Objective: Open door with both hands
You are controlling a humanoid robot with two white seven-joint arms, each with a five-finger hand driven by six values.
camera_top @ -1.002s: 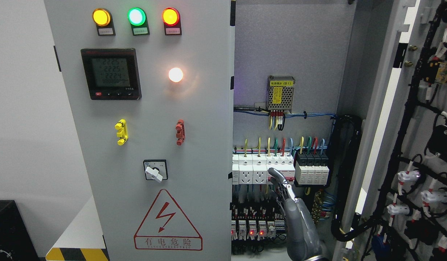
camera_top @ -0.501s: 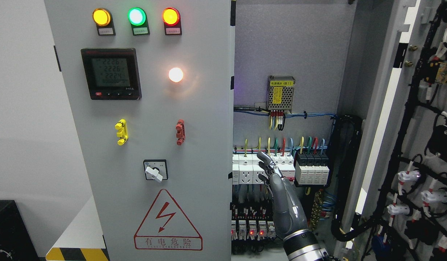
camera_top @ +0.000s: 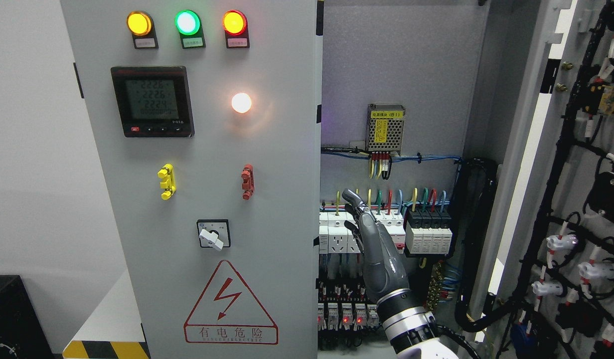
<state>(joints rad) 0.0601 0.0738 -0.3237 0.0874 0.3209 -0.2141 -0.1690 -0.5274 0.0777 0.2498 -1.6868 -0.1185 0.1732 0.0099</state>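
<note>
Two doors belong to this electrical cabinet: the right door point(camera_top: 581, 199) stands swung wide at the picture's right, its inner face carrying cable looms, while the left door point(camera_top: 207, 179) remains closed, filling the left and middle of the view with indicator lamps point(camera_top: 186, 23), a digital meter point(camera_top: 152, 101) and a rotary switch point(camera_top: 213, 234). Judged from its sheet-metal build and mounted instruments, the left door is rigid, moderately heavy, and smooth-faced, offering little purchase on the painted front. The free vertical edge point(camera_top: 318, 179) beside the open compartment appears the best place to hook fingers and pull. The right robot hand point(camera_top: 367, 234) rises from the lower right, fingers extended and slightly curved, holding nothing, in front of the white breakers point(camera_top: 347, 232), near that edge but not touching it. The left arm is not in view.
</note>
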